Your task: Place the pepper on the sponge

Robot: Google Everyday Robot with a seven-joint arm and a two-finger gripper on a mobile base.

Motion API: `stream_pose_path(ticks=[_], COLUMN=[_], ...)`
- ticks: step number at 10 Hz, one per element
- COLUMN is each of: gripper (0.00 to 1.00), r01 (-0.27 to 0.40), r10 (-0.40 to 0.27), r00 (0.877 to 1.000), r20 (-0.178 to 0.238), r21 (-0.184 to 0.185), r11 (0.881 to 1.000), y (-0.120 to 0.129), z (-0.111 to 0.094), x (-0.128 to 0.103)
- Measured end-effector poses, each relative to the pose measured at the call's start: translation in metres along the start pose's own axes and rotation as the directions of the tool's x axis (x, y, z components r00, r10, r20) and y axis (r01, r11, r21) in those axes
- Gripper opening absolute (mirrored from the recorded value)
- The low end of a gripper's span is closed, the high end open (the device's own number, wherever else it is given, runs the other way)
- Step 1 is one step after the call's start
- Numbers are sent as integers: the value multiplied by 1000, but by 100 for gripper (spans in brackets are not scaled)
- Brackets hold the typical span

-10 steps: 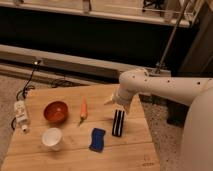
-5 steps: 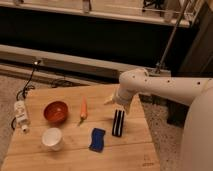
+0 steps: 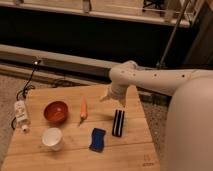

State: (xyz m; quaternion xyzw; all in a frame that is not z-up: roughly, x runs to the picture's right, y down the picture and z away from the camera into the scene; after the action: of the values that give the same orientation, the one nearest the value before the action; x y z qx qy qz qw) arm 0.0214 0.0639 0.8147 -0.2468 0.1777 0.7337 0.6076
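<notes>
A small shift to the left shows over the last second: the gripper (image 3: 110, 96) hovers above the wooden table (image 3: 125, 156), at 2 o'clock from the pepper (image 3: 83, 108), and whether it is spread or closed cannot be told. The pepper lies flat on the table beside the red bowl (image 3: 56, 111), apart from the sponge (image 3: 97, 140) at its 5 o'clock, so the pepper is not on the sponge.

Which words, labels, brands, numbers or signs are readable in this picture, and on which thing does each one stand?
None can be read.
Small dark mark on the wooden table, near its corner: too blurred to read.
Black block: white stripes only, no letters.
Sponge: no text.
Gripper, over the table, right of the pepper: no text visible.
</notes>
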Motion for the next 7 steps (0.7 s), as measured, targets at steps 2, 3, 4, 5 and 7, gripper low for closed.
stream_pose_path(ticks=[2, 3, 4, 5, 7], gripper=[80, 80, 80, 80, 80], r01=[64, 91, 125, 148, 187], r10=[-64, -90, -124, -146, -181], r00=[998, 996, 992, 988, 980], r20=[-6, -19, -38, -54, -81], r21=[15, 23, 30, 44, 80], r11=[998, 996, 992, 988, 979], y=[40, 56, 79, 94, 120], z=[4, 10, 23, 35, 63], x=[-10, -11, -11, -11, -7])
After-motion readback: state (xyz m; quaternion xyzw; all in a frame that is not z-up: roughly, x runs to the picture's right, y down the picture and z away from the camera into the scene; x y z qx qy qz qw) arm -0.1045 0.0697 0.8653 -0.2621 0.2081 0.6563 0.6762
